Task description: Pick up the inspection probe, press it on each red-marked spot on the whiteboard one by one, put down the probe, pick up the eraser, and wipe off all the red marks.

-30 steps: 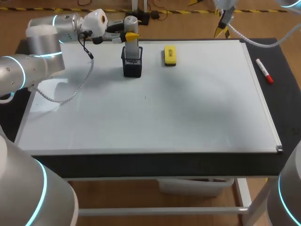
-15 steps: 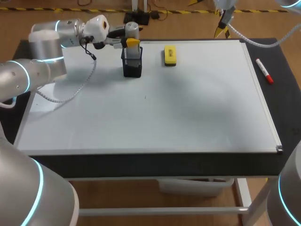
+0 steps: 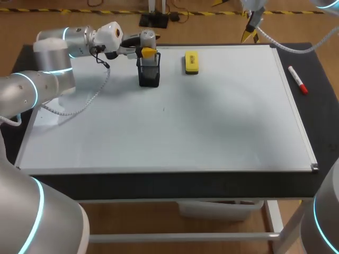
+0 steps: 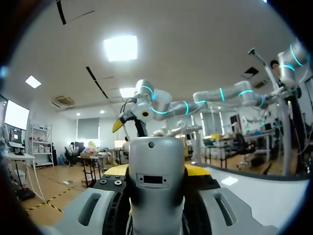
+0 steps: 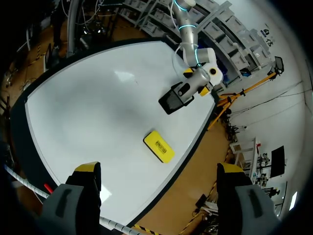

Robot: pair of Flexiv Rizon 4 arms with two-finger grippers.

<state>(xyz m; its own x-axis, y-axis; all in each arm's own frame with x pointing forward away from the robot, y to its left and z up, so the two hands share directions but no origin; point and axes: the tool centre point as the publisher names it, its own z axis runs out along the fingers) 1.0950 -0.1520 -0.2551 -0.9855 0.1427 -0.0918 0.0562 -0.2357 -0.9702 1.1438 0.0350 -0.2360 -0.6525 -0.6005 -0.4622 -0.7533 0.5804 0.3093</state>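
Inspection probe (image 3: pixel 146 38): was pinched in the left end effector (image 3: pixel 149 52), at the top of 1 black holder (image 3: pixel 149 74) on the whiteboard (image 3: pixel 212 121). 1 yellow eraser (image 3: pixel 191 61) lay near the holder; 1 red marker (image 3: pixel 297 79) lay on the desk (image 3: pixel 318 106). The right end effector (image 5: pixel 159 169) was spread, aloft.

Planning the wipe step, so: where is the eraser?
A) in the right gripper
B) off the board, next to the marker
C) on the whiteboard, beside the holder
C: the eraser lies flat on the whiteboard beside the black holder, with nothing touching it.
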